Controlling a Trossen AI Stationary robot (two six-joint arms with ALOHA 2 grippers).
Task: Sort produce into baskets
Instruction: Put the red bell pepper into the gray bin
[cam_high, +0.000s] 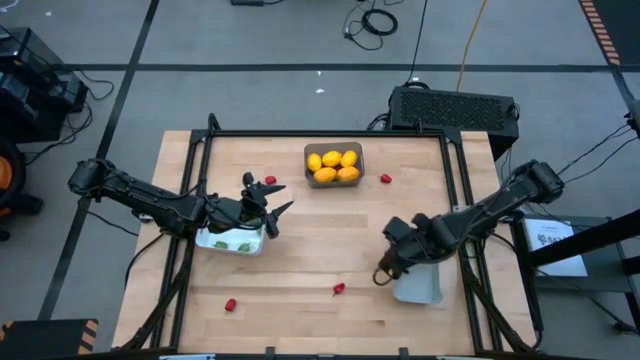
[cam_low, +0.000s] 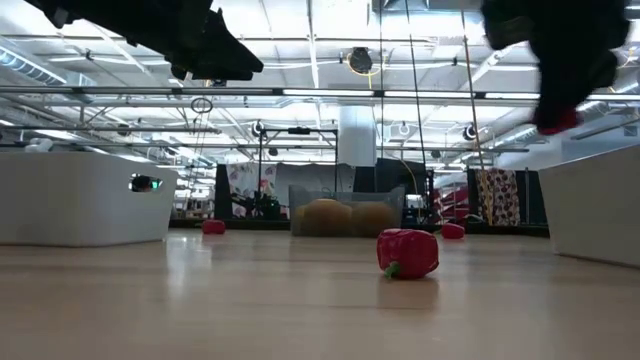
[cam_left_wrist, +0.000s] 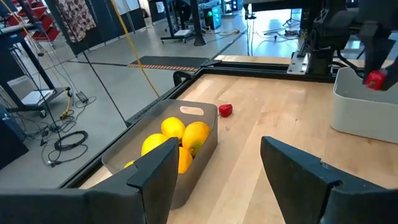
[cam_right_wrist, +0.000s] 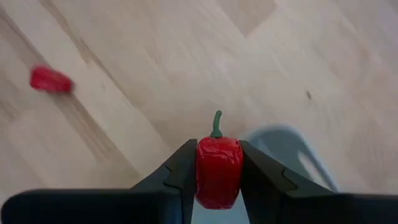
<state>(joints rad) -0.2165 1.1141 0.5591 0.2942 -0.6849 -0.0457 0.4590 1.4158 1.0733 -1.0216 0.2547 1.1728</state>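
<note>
Right gripper (cam_right_wrist: 217, 180) clenched on a red pepper (cam_right_wrist: 217, 171), green stem pointing away from the wrist. From above, this gripper (cam_high: 383, 272) hangs over bare wood just beside the far-left corner of a white basket (cam_high: 420, 285) at the table's right edge. In the low view the pepper (cam_low: 557, 122) sits well above the tabletop.

Left gripper (cam_high: 268, 200) stands parted and holds nothing; its fingers (cam_left_wrist: 298, 174) frame open wood. It hovers over the left half of the table, above the far edge of a second white basket (cam_high: 232, 241) holding small green pieces (cam_high: 243, 245).

Grey basket (cam_high: 334, 166) sits near the far edge, mid-table, packed with yellow and orange fruits (cam_high: 332, 166). Left wrist view shows the same fruits (cam_left_wrist: 177, 140) against the basket's near wall.

Loose red pieces on the wood:
- one (cam_high: 386, 179) just right of the grey basket
- one (cam_high: 271, 181) left of it, near the left gripper
- one (cam_high: 339, 289) toward the near edge, mid-table; large in the low view (cam_low: 407, 252)
- one (cam_high: 231, 304) near the near-left corner

Table (cam_high: 330, 230) is widely bare between the two arms and along the centre; black rails (cam_high: 330, 133) border the far and side edges.
</note>
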